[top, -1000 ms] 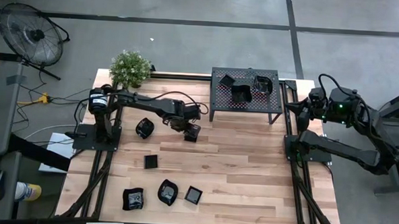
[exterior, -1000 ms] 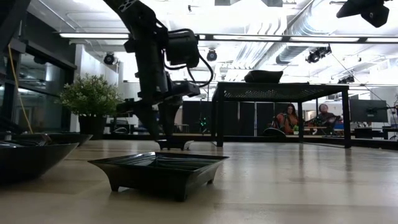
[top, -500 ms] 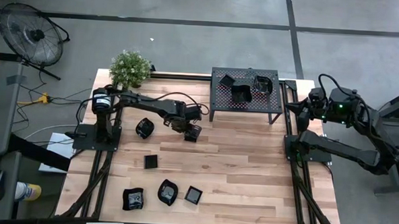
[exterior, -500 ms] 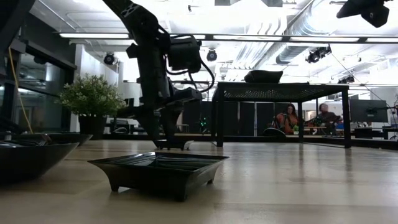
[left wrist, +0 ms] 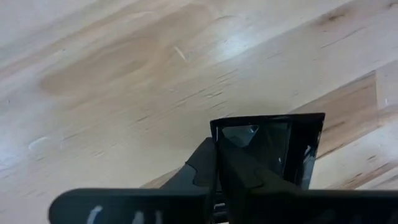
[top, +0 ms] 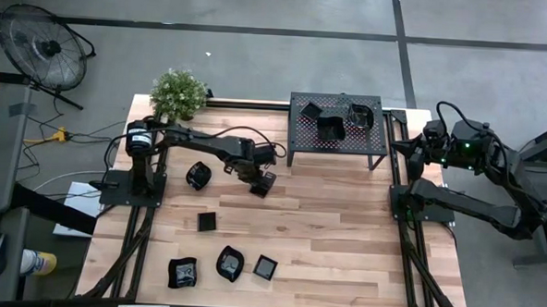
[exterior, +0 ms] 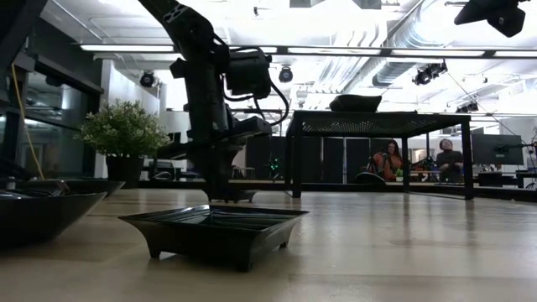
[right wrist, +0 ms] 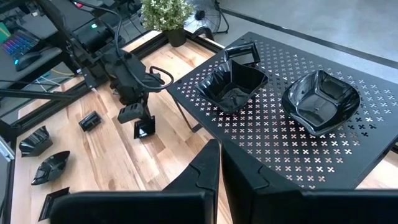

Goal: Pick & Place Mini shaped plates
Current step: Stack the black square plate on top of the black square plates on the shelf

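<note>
Three mini shaped plates [top: 331, 126] already sit on the rack [top: 300, 145]. Just in front of the rack, the left pincer [top: 264, 181] is closed on the rim of a square plate [left wrist: 273, 146] resting on the counter [top: 344, 231]. Five more plates lie farther from the rack, unplaced. The right pincer [right wrist: 219, 163] hovers closed and empty above the rack.

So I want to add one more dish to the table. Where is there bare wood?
The table's right half, below the rack and toward the right arm's base, is bare. Crowded: the front-left cluster of mini plates, and the middle left, where the left tool has closed on a square plate.
</note>
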